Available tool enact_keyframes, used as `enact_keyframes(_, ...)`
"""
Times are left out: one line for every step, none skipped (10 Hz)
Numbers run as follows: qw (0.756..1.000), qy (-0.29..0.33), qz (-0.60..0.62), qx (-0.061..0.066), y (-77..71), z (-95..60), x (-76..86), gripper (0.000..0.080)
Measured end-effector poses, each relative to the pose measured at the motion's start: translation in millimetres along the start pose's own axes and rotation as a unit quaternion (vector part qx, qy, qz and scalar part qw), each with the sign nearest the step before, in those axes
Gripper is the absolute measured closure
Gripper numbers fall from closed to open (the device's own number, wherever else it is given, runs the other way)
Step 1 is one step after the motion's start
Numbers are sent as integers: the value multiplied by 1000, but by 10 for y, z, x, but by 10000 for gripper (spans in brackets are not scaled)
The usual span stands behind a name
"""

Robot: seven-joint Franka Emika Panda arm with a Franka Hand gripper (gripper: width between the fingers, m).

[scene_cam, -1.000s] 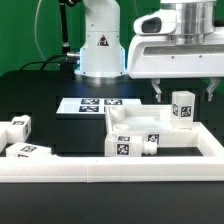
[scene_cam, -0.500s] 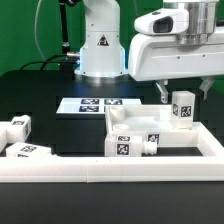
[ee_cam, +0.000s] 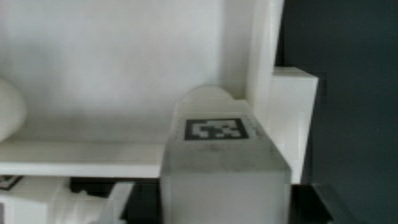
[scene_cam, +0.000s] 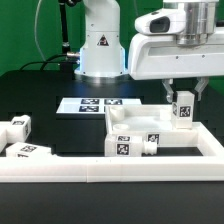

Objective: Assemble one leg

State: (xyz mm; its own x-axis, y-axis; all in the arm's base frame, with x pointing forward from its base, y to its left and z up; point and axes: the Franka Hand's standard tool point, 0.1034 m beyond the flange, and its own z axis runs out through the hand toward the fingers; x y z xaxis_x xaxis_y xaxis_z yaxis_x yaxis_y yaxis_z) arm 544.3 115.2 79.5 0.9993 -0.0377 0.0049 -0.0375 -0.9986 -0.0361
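The leg (scene_cam: pixel 184 109), a small white post with a black-and-white tag, stands upright at the corner of the wide white square panel (scene_cam: pixel 140 122) on the exterior view's right. My gripper (scene_cam: pixel 185 97) reaches down over it, and its fingers press the leg's two sides, shut on it. In the wrist view the leg (ee_cam: pixel 222 150) fills the space between the dark fingers (ee_cam: pixel 143 203), with the panel (ee_cam: pixel 107 80) behind it. Where the leg's lower end meets the panel is hidden.
A second tagged leg (scene_cam: pixel 128 146) lies against the panel's front. Two more tagged parts (scene_cam: pixel 16 128) lie at the exterior view's left. The marker board (scene_cam: pixel 95 104) lies behind, in front of the robot base (scene_cam: pixel 100 45). A long white border rail (scene_cam: pixel 110 170) runs along the front.
The two fingers have drawn inward from either side onto the leg. The leg is still in the same spot at the panel's corner.
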Motion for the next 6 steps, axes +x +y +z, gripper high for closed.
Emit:
enact_keyframes(997,2,75,1,3,4,-1,515)
enact_keyframes(991,1,135,5,9,5,-1,515)
enact_keyframes(979,2,204,11,16,10,-1,515)
enact_keyframes(966,5,257,14,19,12,-3,514)
enact_keyframes(944,10,329,20,18,18,-4,514)
enact_keyframes(921,10,389,20,9,20,-7,514)
